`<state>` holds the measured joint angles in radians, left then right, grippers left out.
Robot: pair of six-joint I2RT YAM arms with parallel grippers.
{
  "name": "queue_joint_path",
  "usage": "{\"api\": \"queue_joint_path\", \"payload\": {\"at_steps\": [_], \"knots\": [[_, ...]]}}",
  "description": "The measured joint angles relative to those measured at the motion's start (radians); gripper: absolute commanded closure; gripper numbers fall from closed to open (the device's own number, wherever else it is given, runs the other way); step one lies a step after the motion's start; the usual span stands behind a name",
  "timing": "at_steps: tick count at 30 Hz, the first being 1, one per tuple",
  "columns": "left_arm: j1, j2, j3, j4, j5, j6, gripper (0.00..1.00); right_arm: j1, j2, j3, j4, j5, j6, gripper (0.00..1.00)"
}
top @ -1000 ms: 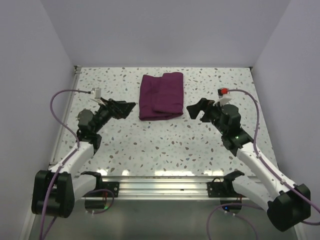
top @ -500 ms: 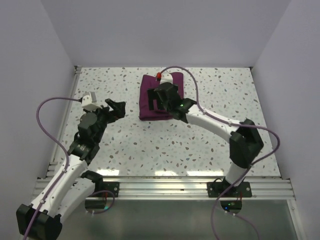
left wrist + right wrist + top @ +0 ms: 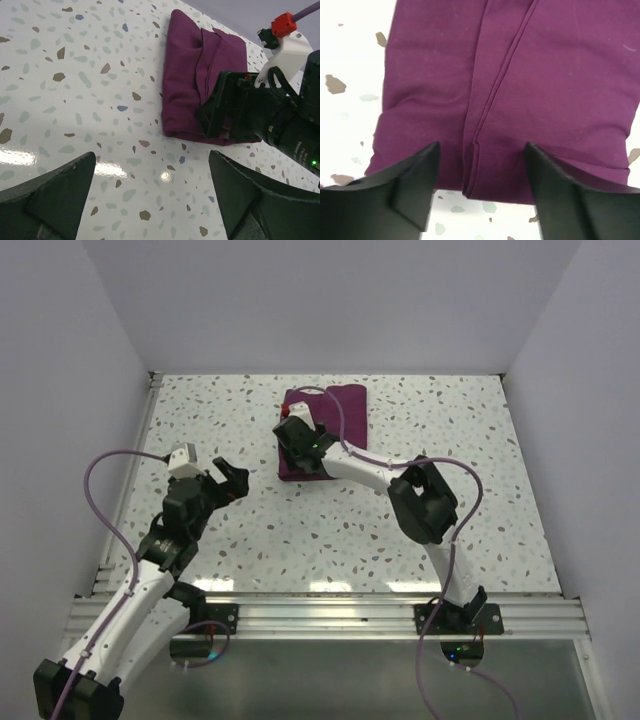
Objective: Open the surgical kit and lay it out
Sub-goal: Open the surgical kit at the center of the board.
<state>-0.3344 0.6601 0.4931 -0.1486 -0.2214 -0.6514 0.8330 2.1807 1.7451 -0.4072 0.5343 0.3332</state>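
The surgical kit is a folded dark magenta cloth wrap (image 3: 345,415) lying at the back middle of the speckled table. It is folded shut, so the steel tray and instruments are hidden. My right gripper (image 3: 297,447) is open and hovers low over the wrap's near left part. In the right wrist view its fingers straddle a fold seam at the wrap's near edge (image 3: 545,75), with the gripper (image 3: 481,150) empty. My left gripper (image 3: 232,478) is open and empty over bare table, left of the wrap. The left wrist view shows the wrap (image 3: 190,75) beyond the gripper (image 3: 151,165).
White walls close in the table at the back and both sides. The right arm's elbow (image 3: 428,502) stands over the table's middle right, with its purple cable looping above. A metal rail (image 3: 330,608) runs along the near edge.
My right arm has swung from the right side across to the wrap and moved further to its left near part. My left gripper has drawn back slightly toward the near left.
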Motion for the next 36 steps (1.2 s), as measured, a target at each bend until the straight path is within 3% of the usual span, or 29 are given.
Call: {"api": "queue_joint_path", "payload": {"at_steps": [1,4,17,22,27,32,36], "knots": [[0.0,0.001,0.0,-0.001,0.0,-0.002,0.0,0.0,0.01,0.008,-0.008,0.005,0.002,0.52],[0.0,0.007,-0.002,-0.001,0.0,-0.01,0.0,0.001,0.045,0.036,-0.034,0.021,-0.006,1.0],[0.0,0.047,-0.03,0.003,-0.005,-0.018,0.0,-0.027,0.028,0.136,-0.079,0.167,-0.024,1.0],[0.0,0.048,-0.03,0.003,-0.017,-0.018,0.0,-0.155,-0.136,-0.008,-0.073,0.224,0.047,1.0],[0.0,0.077,-0.03,0.013,-0.018,-0.018,0.0,-0.359,-0.284,-0.202,-0.091,0.313,0.17,1.0],[-0.002,0.179,-0.022,0.051,-0.006,-0.004,0.0,-0.446,-0.274,-0.332,-0.14,0.313,0.246,1.0],[-0.036,0.385,0.076,0.059,-0.014,0.014,0.0,-0.44,-0.205,-0.338,-0.174,0.301,0.275,1.0]]}}
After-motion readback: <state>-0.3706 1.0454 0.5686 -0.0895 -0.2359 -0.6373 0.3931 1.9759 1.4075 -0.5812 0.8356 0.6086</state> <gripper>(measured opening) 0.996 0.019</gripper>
